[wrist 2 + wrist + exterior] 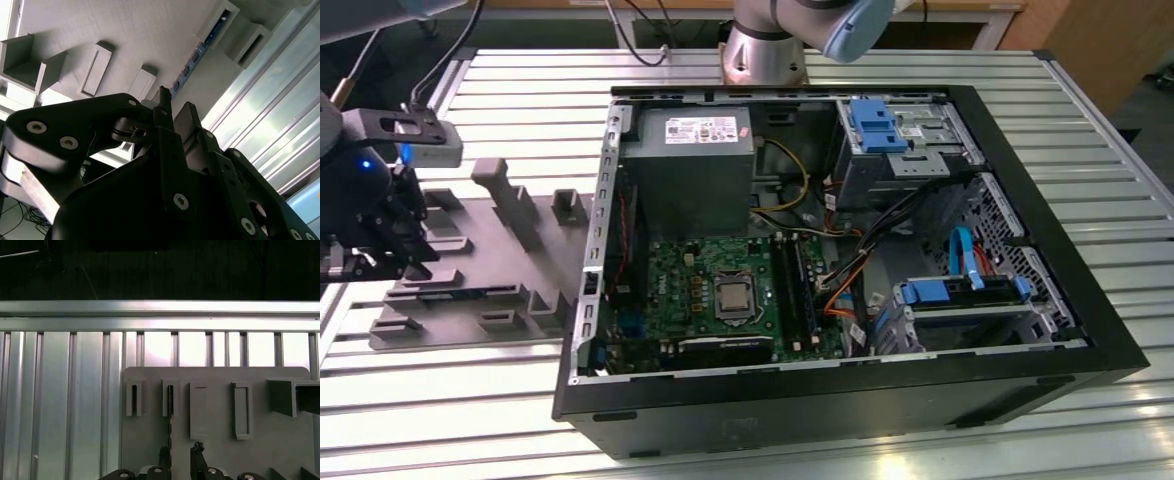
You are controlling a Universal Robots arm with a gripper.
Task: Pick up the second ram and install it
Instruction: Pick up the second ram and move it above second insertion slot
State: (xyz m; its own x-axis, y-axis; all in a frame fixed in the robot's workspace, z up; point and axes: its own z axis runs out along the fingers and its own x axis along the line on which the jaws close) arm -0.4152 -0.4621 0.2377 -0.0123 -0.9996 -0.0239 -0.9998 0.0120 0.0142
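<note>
Gripper [180, 450], jaws apart, at second ram [192, 61]

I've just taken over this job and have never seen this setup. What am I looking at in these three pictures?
This is one robot arm ending in a two-fingered pincer. The exterior view comes from a camera off the arm. It shows an open computer case lying on a slatted metal table, with a grey holder tray beside it on that view's left. The pincer hangs over that tray. The two wrist views come from cameras riding on the arm. In both, the pincer is open and holds nothing. A thin blue-green memory strip, the second ram, stands on edge in a slot of the tray, near the fingertips.
</note>
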